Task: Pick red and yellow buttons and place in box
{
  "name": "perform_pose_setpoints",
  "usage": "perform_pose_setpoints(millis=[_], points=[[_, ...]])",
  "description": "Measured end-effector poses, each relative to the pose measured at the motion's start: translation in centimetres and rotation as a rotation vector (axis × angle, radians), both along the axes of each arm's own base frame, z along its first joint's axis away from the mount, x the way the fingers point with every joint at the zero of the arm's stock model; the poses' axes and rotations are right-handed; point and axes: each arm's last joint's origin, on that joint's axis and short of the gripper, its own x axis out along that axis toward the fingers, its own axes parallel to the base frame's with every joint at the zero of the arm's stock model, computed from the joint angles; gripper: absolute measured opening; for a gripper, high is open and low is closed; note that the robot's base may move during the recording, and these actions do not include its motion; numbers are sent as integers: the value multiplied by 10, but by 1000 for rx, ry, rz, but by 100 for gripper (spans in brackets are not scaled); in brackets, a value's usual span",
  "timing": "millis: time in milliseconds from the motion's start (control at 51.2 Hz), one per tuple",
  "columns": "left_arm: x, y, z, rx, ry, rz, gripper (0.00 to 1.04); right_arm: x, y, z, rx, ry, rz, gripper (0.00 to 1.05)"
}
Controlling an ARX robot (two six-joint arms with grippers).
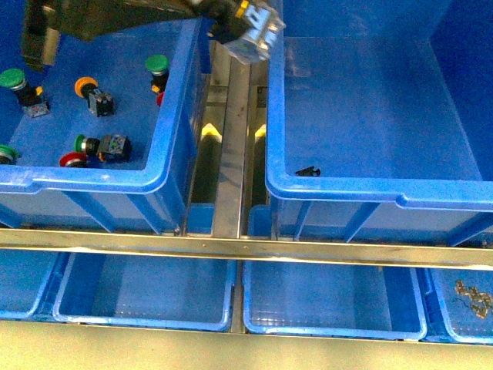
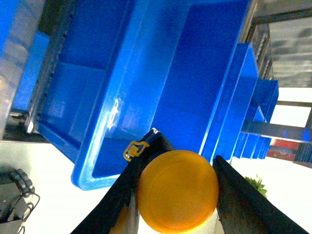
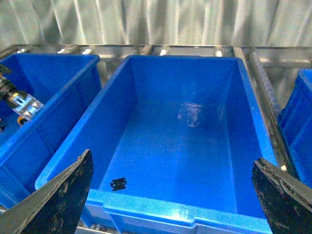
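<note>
I see one yellow button (image 2: 178, 190), two red buttons (image 1: 73, 160), one orange button (image 1: 85, 86) and four green buttons (image 1: 11, 77). Their caps are round and smooth. My left gripper (image 2: 183, 156) squeezes the yellow button, up by the edge of the big, smooth blue plastic box (image 3: 185, 146). The red buttons lie in the other crate (image 1: 173, 116), well apart from it. My right gripper (image 3: 171, 158) is wide open and holds nothing, above the box.

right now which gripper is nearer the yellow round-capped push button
Left. The left gripper is shut on the yellow button, beside the deep blue plastic crate's left rim; the right gripper hangs open off its near side.
</note>
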Motion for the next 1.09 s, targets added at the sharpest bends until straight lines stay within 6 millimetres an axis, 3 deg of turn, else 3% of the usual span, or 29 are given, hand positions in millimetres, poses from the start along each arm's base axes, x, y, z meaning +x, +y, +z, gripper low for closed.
perform_pose_setpoints(millis=[293, 391, 488, 664, 1094], points=[[3, -70, 5, -6, -11, -92, 35, 0, 0, -1, 5, 22, -16, 98], [4, -80, 6, -7, -17, -103, 35, 3, 3, -1, -80, 368, -154, 98], [3, -88, 6, -2, -20, -119, 35, 19, 15, -5, -209, 496, -18, 98], [4, -91, 4, 31, -25, -112, 35, 71, 43, 6, -305, 358, 185, 98], [4, -100, 3, 53, -29, -117, 35, 125, 69, 6, -413, 215, 263, 98]])
